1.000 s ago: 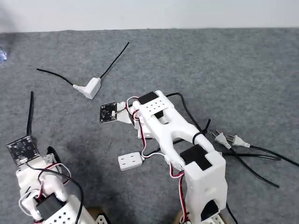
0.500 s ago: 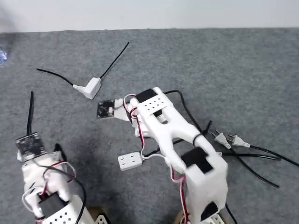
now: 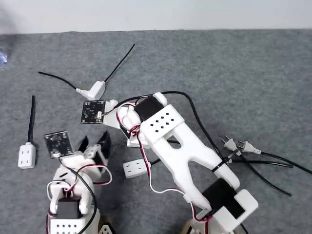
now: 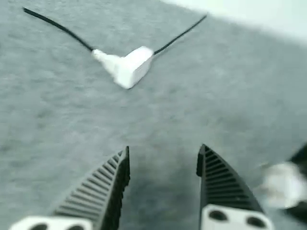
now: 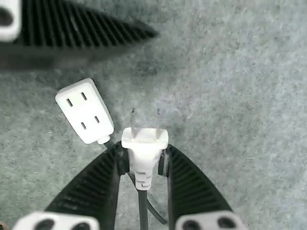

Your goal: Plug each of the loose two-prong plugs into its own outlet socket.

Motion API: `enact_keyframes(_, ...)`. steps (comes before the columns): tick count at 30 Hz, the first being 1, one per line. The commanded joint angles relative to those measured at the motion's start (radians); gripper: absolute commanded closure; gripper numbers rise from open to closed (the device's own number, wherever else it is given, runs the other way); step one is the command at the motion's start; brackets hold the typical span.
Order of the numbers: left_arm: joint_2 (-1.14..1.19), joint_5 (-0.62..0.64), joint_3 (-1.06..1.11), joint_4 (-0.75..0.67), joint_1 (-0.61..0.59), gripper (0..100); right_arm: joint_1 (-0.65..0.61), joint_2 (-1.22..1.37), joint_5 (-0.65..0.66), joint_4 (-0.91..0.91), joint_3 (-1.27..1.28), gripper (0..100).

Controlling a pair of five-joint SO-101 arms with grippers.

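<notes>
A grey felt counter [image 3: 253, 73] is seen from above, with two white robot arms reaching in from its near edge. Near the left edge lies a white outlet socket [image 3: 27, 156], its black cord running toward the far edge. Just right of it, the left tool [image 3: 93, 143] hangs above bare felt. Its two ribbed fingers [image 4: 112, 191] are spread with nothing between them, probably ready to steady a socket.

Beyond it, toward the far left corner, lies an angled white connector [image 3: 95, 90] with two thin black cords.

At the counter's middle, the right tool [image 5: 143, 149] pinches a two-prong plug [image 5: 144, 143] by its body. The prongs point forward and free, a grip suited to pushing it straight in. A second outlet socket [image 5: 85, 111] lies just beside the prongs. It is not touching them and is turned at an angle, so the plug is not yet lined up.

Toward the right edge, two more loose plugs [image 3: 229, 143] lie side by side on black cables.

The held plug's cable drops out of sight behind the right tool, and the second socket's cord disappears under the right arm. Whether the angled connector carries prongs or slots is hard to tell.
</notes>
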Motion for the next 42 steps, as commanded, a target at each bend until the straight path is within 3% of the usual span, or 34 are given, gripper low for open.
enact_keyframes(1,-0.014,0.144,-0.012,-0.069,0.101,78,-0.015,-0.059,-0.014,0.005,-0.018,98.9)
enact_keyframes(8,-0.014,0.206,-0.01,-0.091,0.158,78,-0.019,-0.065,-0.035,0.013,-0.018,98.9)
enact_keyframes(18,-0.014,0.206,-0.01,-0.112,0.149,78,-0.159,-0.163,-0.043,0.061,-0.023,98.9)
enact_keyframes(34,-0.012,0.204,-0.01,-0.084,0.149,78,-0.168,-0.358,-0.071,0.091,-0.018,98.9)
enact_keyframes(37,-0.012,0.203,-0.01,-0.084,0.147,78,-0.147,-0.358,-0.043,0.084,0.017,98.9)
enact_keyframes(42,-0.012,0.203,-0.01,-0.083,0.11,78,0.024,-0.311,0.015,0.001,0.163,98.9)
